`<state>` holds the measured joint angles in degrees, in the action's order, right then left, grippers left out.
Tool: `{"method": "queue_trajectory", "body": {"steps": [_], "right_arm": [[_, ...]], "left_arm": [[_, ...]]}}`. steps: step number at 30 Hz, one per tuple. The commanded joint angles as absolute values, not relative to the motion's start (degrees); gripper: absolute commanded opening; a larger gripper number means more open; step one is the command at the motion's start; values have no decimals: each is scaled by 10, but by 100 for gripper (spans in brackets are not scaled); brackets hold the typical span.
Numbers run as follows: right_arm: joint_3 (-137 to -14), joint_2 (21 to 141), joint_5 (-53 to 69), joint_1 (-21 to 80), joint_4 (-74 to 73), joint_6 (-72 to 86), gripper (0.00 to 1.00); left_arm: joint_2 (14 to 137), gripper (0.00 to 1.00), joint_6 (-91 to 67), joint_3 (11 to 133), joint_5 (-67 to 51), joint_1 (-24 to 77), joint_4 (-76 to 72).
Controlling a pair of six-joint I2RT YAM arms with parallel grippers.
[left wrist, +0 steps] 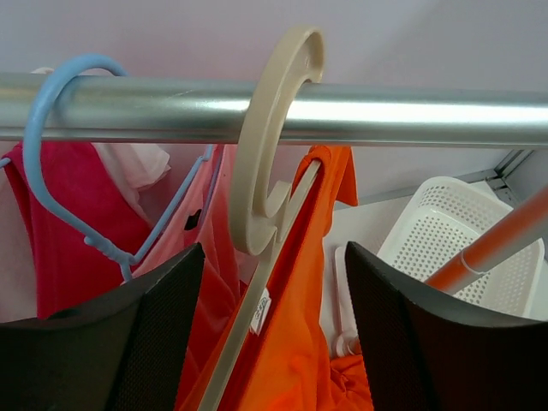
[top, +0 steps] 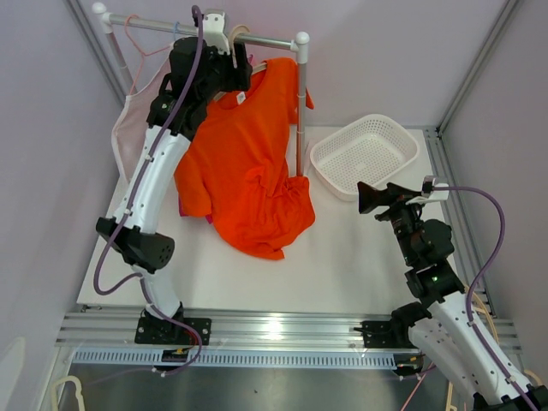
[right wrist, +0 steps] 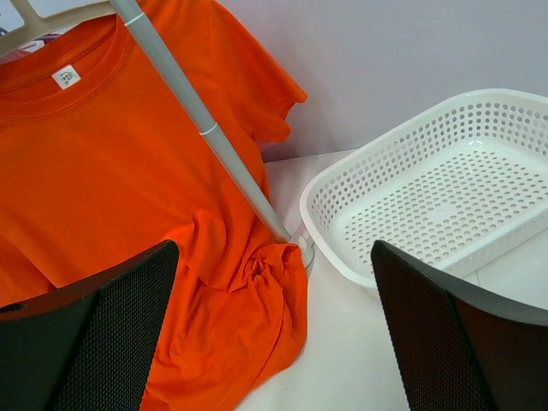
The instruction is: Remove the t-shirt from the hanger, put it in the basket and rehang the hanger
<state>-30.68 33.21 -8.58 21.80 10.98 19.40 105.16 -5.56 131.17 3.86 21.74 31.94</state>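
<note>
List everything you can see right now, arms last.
table: one, white, under everything
rail: one, silver, across the rear
hanger: one, beige, hooked on the rail
t-shirt: one, orange, on that hanger, hem on the table
blue hanger: one, on the rail, left of the beige
pink clothes: count unclear, rail's left end
basket: one, white, table's right rear
left gripper: one, black, open, jaws flanking the hanger
right gripper: one, black, open, empty, near the basket
</note>
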Motion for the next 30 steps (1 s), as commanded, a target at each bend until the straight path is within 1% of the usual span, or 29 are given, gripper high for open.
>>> {"method": "queue_trajectory", "body": {"steps": [1, 2, 4, 5, 6, 7, 8, 10, 11, 15, 17, 18, 19, 24, 26, 30], "right_arm": [[-331, 334, -89, 219, 123, 186, 99], [-331, 337, -89, 219, 122, 187, 99], [-331, 338, -87, 218, 123, 186, 100], [-331, 339, -87, 218, 124, 186, 100], [-331, 338, -86, 218, 125, 186, 99], [-330, 340, -87, 217, 125, 186, 100], [-330, 341, -87, 218, 125, 186, 99], [-330, 343, -88, 218, 125, 186, 99], [-330, 343, -88, 218, 125, 186, 100], [-331, 345, -86, 218, 125, 187, 99], [-331, 346, -87, 218, 125, 187, 100], [-331, 347, -88, 218, 124, 188, 100], [-332, 347, -88, 218, 124, 188, 100], [-331, 349, -89, 217, 123, 187, 99], [-332, 348, -90, 216, 122, 187, 99], [-332, 348, -91, 214, 120, 187, 99]], "left_arm": [[1051, 71, -53, 1329, 32, 214, 287], [1058, 62, -54, 1335, 33, 214, 291], [1074, 52, -57, 1351, 34, 214, 297], [1078, 43, -57, 1353, 35, 214, 297], [1079, 39, -57, 1351, 36, 213, 296], [1079, 33, -58, 1350, 36, 213, 294], [1079, 21, -57, 1349, 36, 213, 294], [1078, 12, -58, 1350, 28, 211, 292], [1078, 11, -59, 1351, 24, 209, 290], [1078, 15, -60, 1349, 6, 206, 284], [1079, 37, -60, 1346, 4, 203, 281], [1079, 47, -60, 1347, 4, 203, 280], [1080, 52, -59, 1346, -10, 203, 279], [1092, 51, -58, 1346, -11, 201, 268], [1098, 43, -58, 1351, -7, 200, 266], [1110, 36, -62, 1350, -15, 197, 249]]}}
